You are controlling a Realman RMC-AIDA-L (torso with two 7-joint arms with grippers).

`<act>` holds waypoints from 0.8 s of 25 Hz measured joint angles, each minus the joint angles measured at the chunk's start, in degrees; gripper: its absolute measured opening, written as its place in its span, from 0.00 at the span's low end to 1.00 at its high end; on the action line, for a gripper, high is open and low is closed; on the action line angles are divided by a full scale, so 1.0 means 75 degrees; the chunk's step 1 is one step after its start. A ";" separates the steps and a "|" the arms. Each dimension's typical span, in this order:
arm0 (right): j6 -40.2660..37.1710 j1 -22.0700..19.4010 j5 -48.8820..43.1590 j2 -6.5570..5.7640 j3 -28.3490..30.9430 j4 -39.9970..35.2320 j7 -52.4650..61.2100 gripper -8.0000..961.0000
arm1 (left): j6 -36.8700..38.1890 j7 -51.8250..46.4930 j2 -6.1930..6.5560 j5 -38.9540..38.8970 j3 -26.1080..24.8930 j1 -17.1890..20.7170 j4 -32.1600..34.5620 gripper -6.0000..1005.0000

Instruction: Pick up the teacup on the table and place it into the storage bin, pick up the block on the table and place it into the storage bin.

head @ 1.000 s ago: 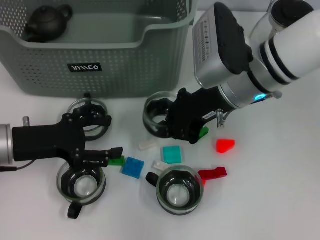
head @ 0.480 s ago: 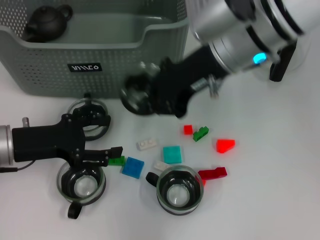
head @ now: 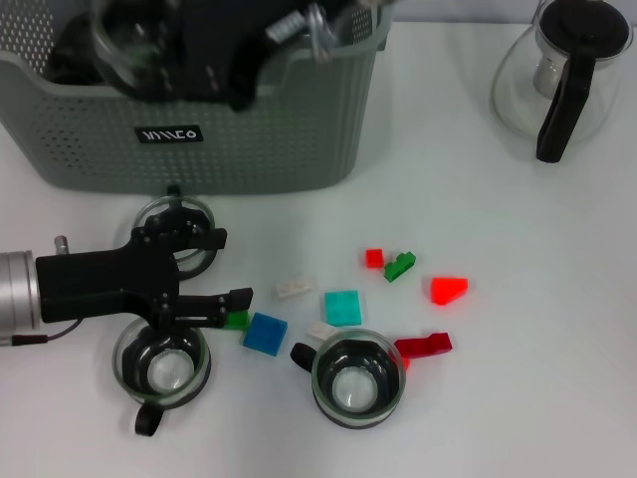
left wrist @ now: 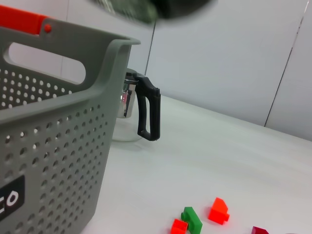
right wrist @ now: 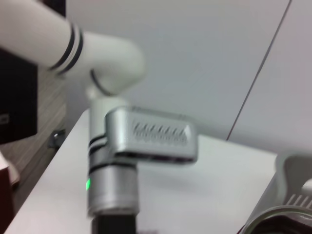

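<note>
The grey-green storage bin [head: 249, 129] stands at the back left. My right gripper [head: 159, 50] hangs blurred over its opening, shut on a glass teacup [head: 121, 45]. Another teacup [head: 356, 380] sits near the front, and two more [head: 162, 363] [head: 184, 231] lie by my left gripper [head: 224, 271]. That gripper is open and low over the table in front of the bin. Small blocks lie scattered: blue [head: 265, 332], teal [head: 342, 306], white [head: 292, 289], red [head: 374, 258], green [head: 400, 265], orange-red [head: 448, 289].
A glass teapot with a black handle [head: 562, 70] stands at the back right and also shows in the left wrist view [left wrist: 139, 112]. A dark red block [head: 423, 346] lies by the front teacup. The bin wall [left wrist: 48, 146] fills one side of the left wrist view.
My right gripper has lifted a teacup from the middle of the table and swung it back and left over the bin. The left gripper has barely moved.
</note>
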 joint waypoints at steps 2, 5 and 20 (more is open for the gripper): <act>0.0125 0.0129 0.0005 0.0000 0.0157 -0.0007 -0.0006 0.09 | -0.0001 0.0000 0.0000 -0.0001 0.0000 -0.0006 -0.0001 0.87; 0.0615 0.0186 0.0009 -0.0009 0.0294 0.0060 -0.0071 0.09 | -0.0001 -0.0001 0.0000 -0.0008 -0.0005 -0.0016 -0.0001 0.87; 0.5242 0.0494 0.2932 0.0070 -0.0115 0.4030 -0.3692 0.09 | -0.0002 -0.0076 -0.0012 -0.0042 -0.0011 -0.0063 -0.0013 0.87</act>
